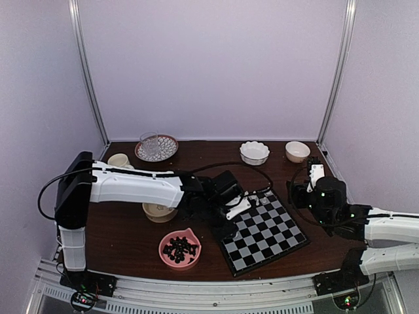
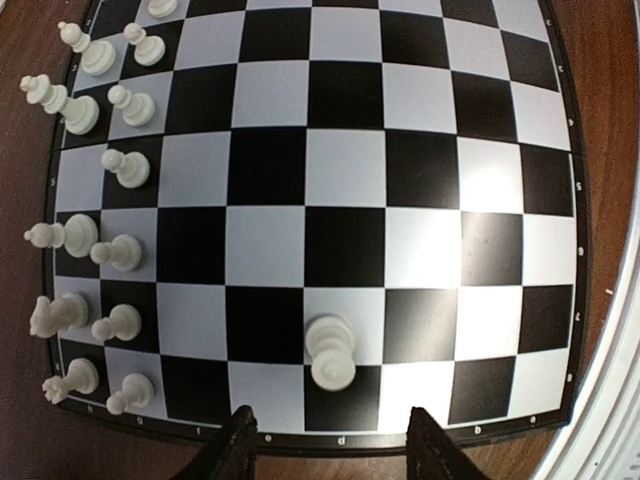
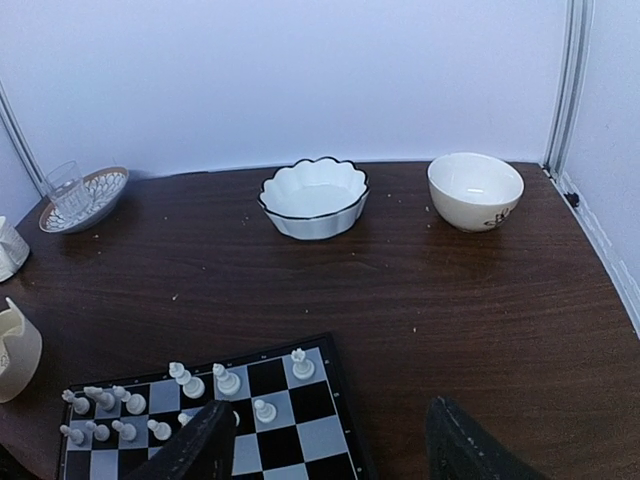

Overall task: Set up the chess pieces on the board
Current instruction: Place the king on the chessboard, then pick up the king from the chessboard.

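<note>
The board (image 1: 268, 230) lies at the table's front right, and it fills the left wrist view (image 2: 350, 160). Several cream-white chess pieces (image 2: 118, 250) stand in two files along its left edge in that view. One more white piece (image 2: 331, 352), slightly blurred, stands alone near the board's edge, just ahead of my left gripper (image 2: 335, 448). That gripper is open and empty; it sits over the board's far-left corner in the top view (image 1: 232, 214). My right gripper (image 3: 335, 445) is open and empty, above the table beside the board's far corner (image 3: 300, 400). Black pieces (image 1: 180, 249) lie in a pink bowl (image 1: 163, 256).
A white scalloped bowl (image 3: 313, 196) and a cream bowl (image 3: 475, 189) stand at the back right. A patterned plate (image 1: 167, 150) with a glass (image 1: 149, 144) stands at the back left, beside a cream cup (image 1: 118, 160). Another cream bowl (image 1: 157, 212) sits under my left arm.
</note>
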You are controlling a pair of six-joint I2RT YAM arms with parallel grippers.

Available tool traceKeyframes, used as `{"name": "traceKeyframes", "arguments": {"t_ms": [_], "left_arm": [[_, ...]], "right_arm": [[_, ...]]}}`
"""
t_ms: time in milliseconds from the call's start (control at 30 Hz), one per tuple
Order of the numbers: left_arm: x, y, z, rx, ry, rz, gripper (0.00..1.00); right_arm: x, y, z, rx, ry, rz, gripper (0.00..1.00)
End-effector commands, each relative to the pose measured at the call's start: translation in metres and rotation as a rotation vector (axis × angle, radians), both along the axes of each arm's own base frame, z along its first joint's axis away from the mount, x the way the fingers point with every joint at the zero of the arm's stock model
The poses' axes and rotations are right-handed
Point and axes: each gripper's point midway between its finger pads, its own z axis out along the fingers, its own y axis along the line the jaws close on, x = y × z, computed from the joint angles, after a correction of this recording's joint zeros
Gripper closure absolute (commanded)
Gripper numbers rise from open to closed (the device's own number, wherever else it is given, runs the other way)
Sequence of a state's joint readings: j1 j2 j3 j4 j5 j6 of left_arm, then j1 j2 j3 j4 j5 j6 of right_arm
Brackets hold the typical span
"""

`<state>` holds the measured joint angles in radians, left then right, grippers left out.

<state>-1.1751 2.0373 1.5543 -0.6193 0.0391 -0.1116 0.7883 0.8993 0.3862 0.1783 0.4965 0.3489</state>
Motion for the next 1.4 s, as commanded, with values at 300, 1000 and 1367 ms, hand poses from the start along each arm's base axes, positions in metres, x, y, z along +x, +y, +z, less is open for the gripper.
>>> {"name": "traceKeyframes", "arguments": {"t_ms": [300, 1000, 1367], "left_arm": [[0.055, 0.077, 0.106, -0.437, -0.134, 0.268, 0.49], [0.108, 0.177, 0.112, -0.486, -0.374, 0.677, 0.45], [0.108, 0.184, 0.116, -0.480, -0.394, 0.695, 0.44]], "right_arm": [[-0.026, 0.012, 0.004, 0.024, 0.171, 0.149, 0.00], [-0.063, 0.144, -0.039, -0.196, 0.631, 0.538, 0.42], [-0.077, 0.184, -0.064, -0.293, 0.719, 0.624, 0.48]]}}
